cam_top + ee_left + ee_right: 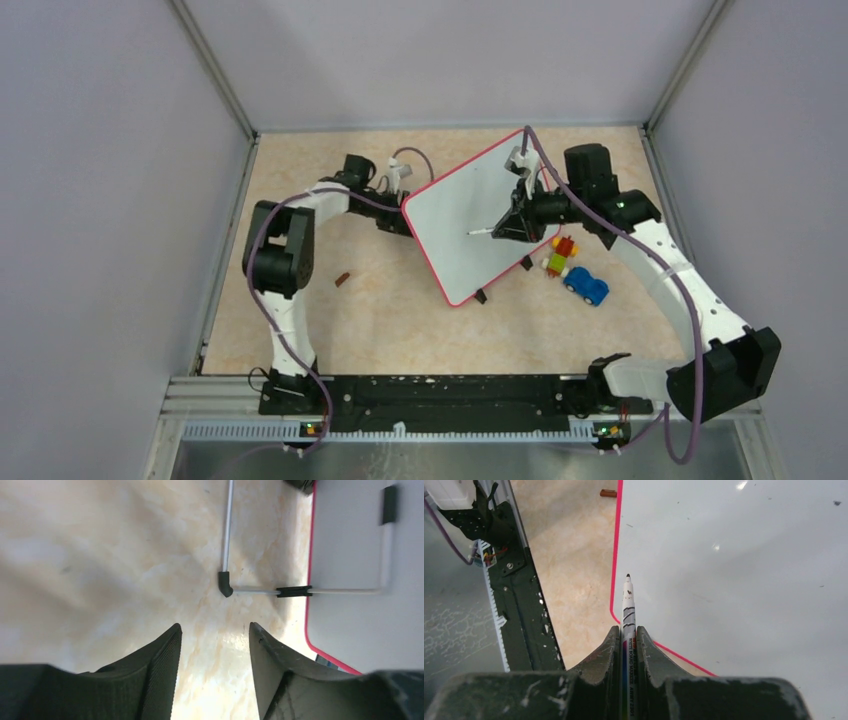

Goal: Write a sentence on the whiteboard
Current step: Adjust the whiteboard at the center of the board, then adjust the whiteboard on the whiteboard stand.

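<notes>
the whiteboard (470,215) stood on the far middle of the table (300,330), turned on a diagonal, one corner pointing toward the arm bases and another toward the back wall. its thin red-pink rim ran round a white face that showed only small specks and glints in the right wrist view (749,580). the right gripper (510,225) reached in over the board's right edge with its fingers pressed tight on a marker (480,231), whose dark bare tip pointed across the face; whether the tip touched the surface could not be told. in the right wrist view the marker (628,605) jutted out from between the closed fingers of the right gripper (629,635), near the rim's curved corner. the left gripper (395,215) sat at the board's left edge, and in its own view (215,630) its fingers stood well apart with nothing between them, facing the board's back (360,555) and a thin wire stand (227,530). just beside the near right edge lay coloured toy blocks (562,255) and a blue toy car (586,286). a broad stretch of table lay between the board's near corner and the arm bases, with a small brown piece (342,279) on its left part.
</notes>
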